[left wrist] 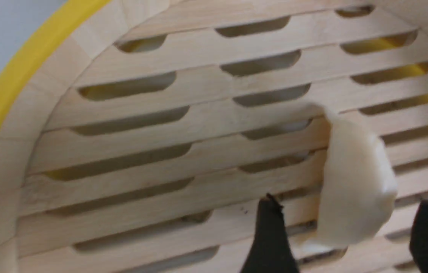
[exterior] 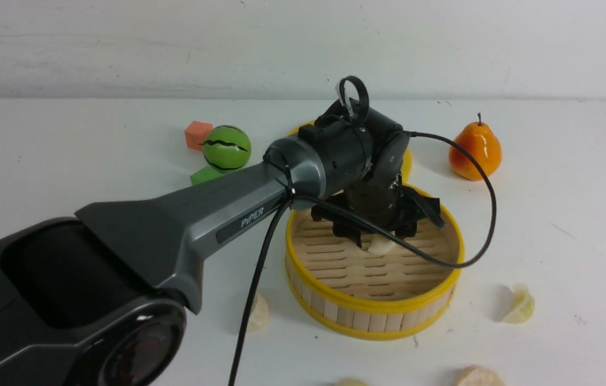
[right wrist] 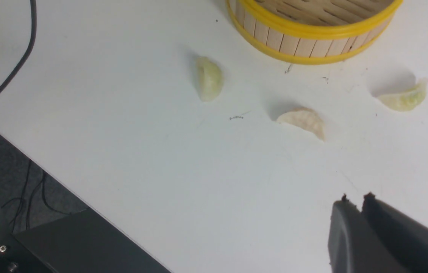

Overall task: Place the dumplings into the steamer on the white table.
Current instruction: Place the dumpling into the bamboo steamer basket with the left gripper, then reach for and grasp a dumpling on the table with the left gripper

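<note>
**Item 1, left tool** [left wrist: 350,216]. I am reading it at centre frame of the front view, reaching down inside the steamer [exterior: 375,310]. Its jaws are standing apart and gripping nothing.

**Item 2, dumpling** [left wrist: 354,182]. It is sitting at the lower right of the left wrist view, between the two black fingers [left wrist: 271,235], with a gap showing on either side. It is blurred, so I cannot tell whether it is resting flat on the slats.

**Item 3, four dumplings waiting on the desk** [exterior: 576,225].
- One [exterior: 520,305] is lying at the lower right of the front view.
- One [exterior: 257,313] is lying at lower centre-left, just beside the steamer and partly behind the cable [exterior: 252,300].
- Two are showing at the bottom edge [exterior: 477,376] [exterior: 351,382].

**Item 4, right tool** [right wrist: 356,203]. It is showing at the lower right of the right wrist view, clenched on nothing and hanging over bare desk.

**Item 5, handling note.** I am judging this step to be the release of the first of five dumplings.
- I am meaning to lift the left tool straight up with the jaws kept wide, so neither finger drags the dumpling along.
- I am also watching the yellow rim and the drooping cable on the way out, since either could be caught and shift the steamer.
</note>
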Motion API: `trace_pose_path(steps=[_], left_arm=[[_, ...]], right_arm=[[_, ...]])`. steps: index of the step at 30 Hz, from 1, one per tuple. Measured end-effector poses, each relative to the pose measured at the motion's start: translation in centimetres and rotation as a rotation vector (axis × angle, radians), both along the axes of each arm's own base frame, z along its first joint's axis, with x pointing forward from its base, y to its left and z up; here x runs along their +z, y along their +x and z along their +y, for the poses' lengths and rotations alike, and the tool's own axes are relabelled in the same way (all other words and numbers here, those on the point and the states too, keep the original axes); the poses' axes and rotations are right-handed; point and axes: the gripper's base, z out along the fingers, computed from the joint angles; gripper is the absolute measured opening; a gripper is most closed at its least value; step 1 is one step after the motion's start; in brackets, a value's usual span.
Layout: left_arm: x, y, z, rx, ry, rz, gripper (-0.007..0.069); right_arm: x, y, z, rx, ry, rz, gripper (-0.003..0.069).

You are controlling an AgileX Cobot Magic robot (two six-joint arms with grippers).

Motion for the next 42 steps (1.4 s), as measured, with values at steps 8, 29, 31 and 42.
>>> trace_pose_path(steps=[8, 29, 31, 42], left_arm=[[12.0, -4.2, 3.1, -0.205, 0.090, -0.075, 0.0585], [19.4, -19.0, 18.3, -0.134, 0.182, -0.169, 0.0468], [17.3, -19.1, 18.5, -0.139, 0.226, -0.111, 0.0468], [8.4, -17.7, 21.5, -0.038, 0.192, 0.076, 0.0467]], right_arm=[[1.6, 1.2, 0.4, -0.039, 0.112, -0.190, 0.0052], [4.4, 3.1, 1.1, -0.116, 0.354, -0.439, 0.0064], [4.3, 3.0, 1.2, -0.110, 0.359, -0.414, 0.0066], [3.4, 2.3, 1.6, -0.072, 0.359, -0.274, 0.0080]])
